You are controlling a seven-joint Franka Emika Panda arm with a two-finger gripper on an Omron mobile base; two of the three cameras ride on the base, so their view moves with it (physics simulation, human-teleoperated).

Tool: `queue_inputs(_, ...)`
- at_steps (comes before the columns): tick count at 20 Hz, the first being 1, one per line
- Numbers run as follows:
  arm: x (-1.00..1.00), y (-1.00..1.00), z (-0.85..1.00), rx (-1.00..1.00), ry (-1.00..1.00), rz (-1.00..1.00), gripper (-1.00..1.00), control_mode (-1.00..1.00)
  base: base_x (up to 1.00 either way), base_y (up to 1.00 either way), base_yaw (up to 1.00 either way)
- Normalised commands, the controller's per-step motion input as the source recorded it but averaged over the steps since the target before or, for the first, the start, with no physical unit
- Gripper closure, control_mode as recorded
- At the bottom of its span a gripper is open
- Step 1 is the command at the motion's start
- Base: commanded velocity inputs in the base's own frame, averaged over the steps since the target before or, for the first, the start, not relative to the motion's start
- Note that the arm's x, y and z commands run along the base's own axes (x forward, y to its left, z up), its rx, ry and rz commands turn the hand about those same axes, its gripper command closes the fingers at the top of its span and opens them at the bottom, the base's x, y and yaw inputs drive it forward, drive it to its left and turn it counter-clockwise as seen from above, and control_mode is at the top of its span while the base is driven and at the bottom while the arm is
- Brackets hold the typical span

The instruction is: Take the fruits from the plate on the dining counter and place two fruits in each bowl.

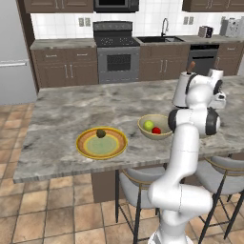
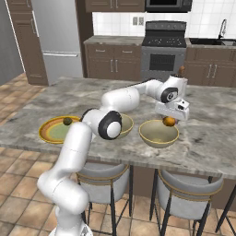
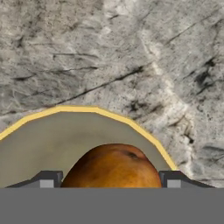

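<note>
The gripper [image 2: 169, 120] is clamped on the orange fruit [image 2: 169, 121], held above the right bowl [image 2: 158, 134] just inside its yellowish rim. Open marbled top of the dining counter [image 1: 66, 109] is seen beyond that rim. The left bowl [image 1: 153, 127] is seen to contain the yellow-green fruit [image 1: 148, 125] and the red fruit [image 1: 156, 130]. The dark brownish-green fruit [image 1: 101, 133] is seen on the plate [image 1: 101, 143], near its far rim.
</note>
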Motion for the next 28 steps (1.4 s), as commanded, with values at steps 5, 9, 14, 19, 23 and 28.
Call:
queue_inputs(5, 0.00, 0.16, -0.29, -0.03, 0.01, 0.00, 1.00, -1.00, 0.00, 0.00, 0.00)
queue_inputs(9, 0.00, 0.00, -0.27, 0.00, 0.03, 0.00, 1.00, -1.00, 0.00, 0.00, 0.00)
queue_inputs(14, 0.00, -0.01, -0.29, 0.00, 0.02, 0.00, 1.00, -1.00, 0.00, 0.00, 0.00)
queue_inputs(19, 0.00, 0.00, -0.26, 0.00, 0.00, 0.00, 1.00, -1.00, 0.00, 0.00, 0.00)
queue_inputs(23, 0.00, 0.00, -0.04, 0.00, 0.00, 0.00, 1.00, -1.00, 0.00, 0.00, 0.00)
queue_inputs(28, 0.00, 0.00, -0.04, 0.00, -0.01, 0.00, 1.00, -1.00, 0.00, 0.00, 0.00)
